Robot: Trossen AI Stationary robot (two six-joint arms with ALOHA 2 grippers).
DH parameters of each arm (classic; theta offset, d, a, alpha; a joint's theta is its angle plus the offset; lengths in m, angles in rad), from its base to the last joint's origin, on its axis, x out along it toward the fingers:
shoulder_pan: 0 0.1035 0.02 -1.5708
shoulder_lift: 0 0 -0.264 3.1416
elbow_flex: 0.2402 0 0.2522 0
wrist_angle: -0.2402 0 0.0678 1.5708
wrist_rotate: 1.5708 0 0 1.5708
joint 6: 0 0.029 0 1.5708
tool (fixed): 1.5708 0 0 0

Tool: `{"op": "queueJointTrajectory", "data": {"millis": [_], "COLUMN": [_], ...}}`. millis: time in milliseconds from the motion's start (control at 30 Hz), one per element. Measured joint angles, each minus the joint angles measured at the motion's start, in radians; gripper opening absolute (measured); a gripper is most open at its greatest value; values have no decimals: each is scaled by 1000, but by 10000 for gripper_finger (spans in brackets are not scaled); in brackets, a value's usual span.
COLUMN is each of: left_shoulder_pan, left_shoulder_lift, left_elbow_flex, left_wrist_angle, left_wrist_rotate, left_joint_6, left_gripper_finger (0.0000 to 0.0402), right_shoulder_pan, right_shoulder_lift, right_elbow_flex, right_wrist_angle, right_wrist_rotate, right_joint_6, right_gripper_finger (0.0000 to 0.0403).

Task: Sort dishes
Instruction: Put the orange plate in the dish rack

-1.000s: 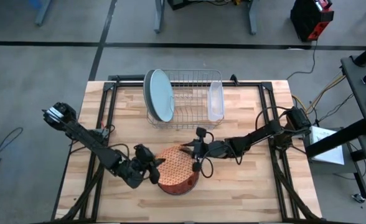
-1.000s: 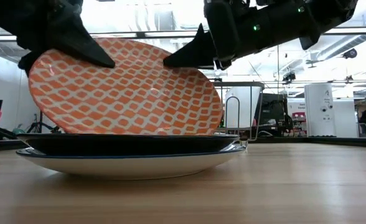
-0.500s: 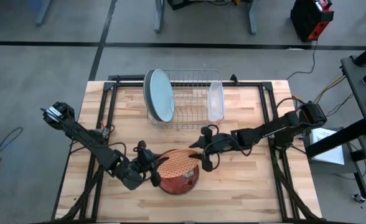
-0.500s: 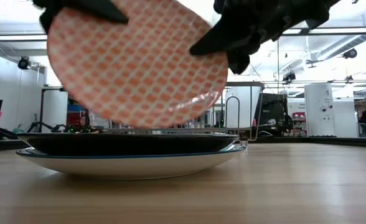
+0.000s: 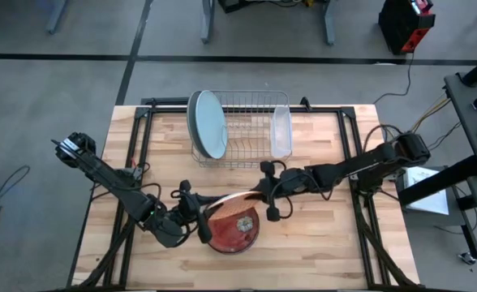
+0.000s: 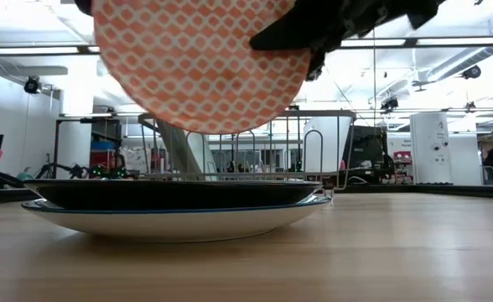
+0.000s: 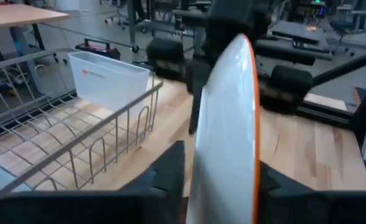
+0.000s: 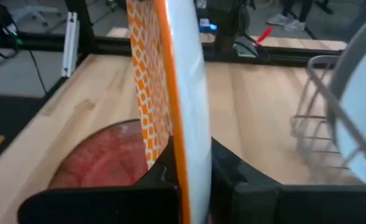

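Note:
The orange-and-white patterned plate [image 5: 232, 199] stands on edge in the air between my two grippers, above the dark red plate [image 5: 234, 233]. In the low view its patterned face [image 6: 200, 59] hangs clear of the stack [image 6: 175, 195], a dark plate lying on a paler, wider one [image 6: 175, 222]. My left gripper [image 5: 199, 217] is letting go of the plate's left rim. My right gripper [image 5: 264, 195] is shut on its right rim. Two large plates, grey and pale blue [image 5: 207, 122], stand in the wire rack. My left gripper is letting go of the patterned plate's rim [image 7: 223, 180], still between its two fingers [image 7: 170, 169], one on the white back and one on the orange face, coming level from the table's left. The plate is upright and lifted clear. My right gripper pinches the opposite rim [image 8: 182, 146] between its two fingers [image 8: 228, 169], one on each face, coming level from the table's right. The plate stands on edge, clear of the red plate [image 8: 102, 158] below.
The wire rack [image 5: 242, 130] sits at the far middle of the table, with a clear plastic tub [image 5: 281, 131] at its right end. Bare wood [image 5: 320, 235] lies right of the stack and at the near left.
Both grippers have risen with the patterned plate. It was tilted, with its lower rim on the dark plate, then came off the stack and turned upright on edge. The right gripper has also drawn a little to the right. The stack has stayed in place.

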Motion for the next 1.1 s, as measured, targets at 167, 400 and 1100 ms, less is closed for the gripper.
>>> {"op": "queueJointTrajectory", "data": {"millis": [167,400,1100], "left_shoulder_pan": [0,0,4], "left_shoulder_lift": [-21,-75,-335], "left_elbow_flex": [-1,-1,-5], "left_wrist_angle": [-35,-72,-497], "left_wrist_rotate": [-16,-55,-225], "left_joint_6": [68,197,193], "left_gripper_finger": [165,213,220], "right_shoulder_pan": [-18,-77,-579], "right_shoulder_lift": [-76,-140,4], "right_elbow_flex": [88,265,765], "right_wrist_angle": [-242,-610,-1017], "right_wrist_rotate": [17,9,-228], "right_joint_6": [-63,-120,-1102], "right_gripper_finger": [10,10,9]}}
